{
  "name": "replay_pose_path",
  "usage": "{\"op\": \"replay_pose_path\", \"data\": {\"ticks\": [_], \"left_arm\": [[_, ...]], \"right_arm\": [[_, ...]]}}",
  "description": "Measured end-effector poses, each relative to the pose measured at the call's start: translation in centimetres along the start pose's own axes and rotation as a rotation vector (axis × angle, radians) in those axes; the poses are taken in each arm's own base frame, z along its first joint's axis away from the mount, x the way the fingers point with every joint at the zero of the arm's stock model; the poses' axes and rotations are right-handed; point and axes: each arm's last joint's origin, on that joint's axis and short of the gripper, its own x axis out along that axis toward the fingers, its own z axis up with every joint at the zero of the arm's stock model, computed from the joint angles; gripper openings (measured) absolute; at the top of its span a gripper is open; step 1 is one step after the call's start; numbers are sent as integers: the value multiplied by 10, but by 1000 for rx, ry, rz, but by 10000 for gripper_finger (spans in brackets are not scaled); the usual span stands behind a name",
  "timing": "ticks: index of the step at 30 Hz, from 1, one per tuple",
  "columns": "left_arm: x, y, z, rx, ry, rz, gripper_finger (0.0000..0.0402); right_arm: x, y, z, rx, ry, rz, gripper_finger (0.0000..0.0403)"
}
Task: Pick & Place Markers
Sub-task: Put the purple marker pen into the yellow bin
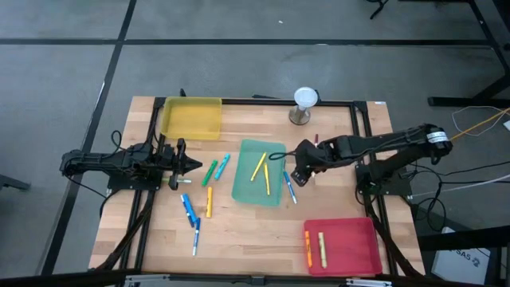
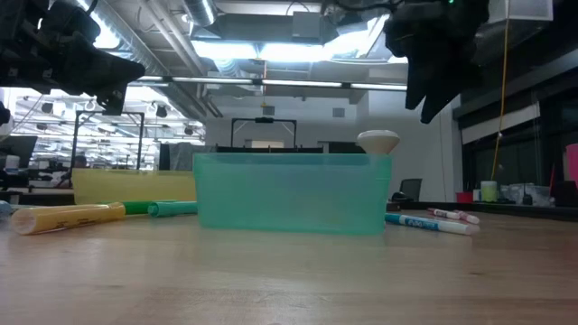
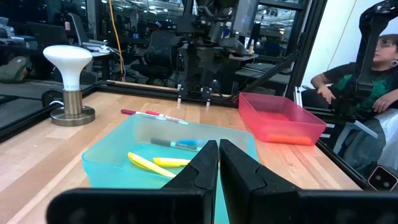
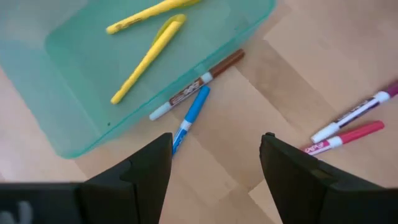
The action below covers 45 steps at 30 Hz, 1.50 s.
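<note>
The green tray (image 2: 289, 194) hides its yellow markers (image 4: 149, 56) in the low view.

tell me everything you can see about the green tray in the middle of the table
The green tray is a shallow rectangular bin of translucent teal plastic with raised walls, sitting flat and slightly skewed near the middle of the wooden table. Two yellow markers lie inside on its floor. A brown marker and a blue marker lie on the wood against its right wall. The open right gripper hovers above that edge; nothing grips the tray.

Overhead, table-level, two wrists, sharing green tray (image 1: 259, 173)
</note>
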Motion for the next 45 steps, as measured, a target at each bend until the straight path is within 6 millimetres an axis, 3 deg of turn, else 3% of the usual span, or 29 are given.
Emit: {"op": "replay_pose_path", "data": {"ticks": [14, 32, 45], "left_arm": [[0, 0, 0, 0, 0, 0, 13], [0, 0, 0, 0, 0, 0, 12], [0, 0, 0, 0, 0, 0, 13]], "right_arm": [[4, -17, 12, 79, 12, -60, 237], [35, -58, 4, 412, 146, -189, 237], [40, -91, 22, 596, 126, -267, 237]]}}
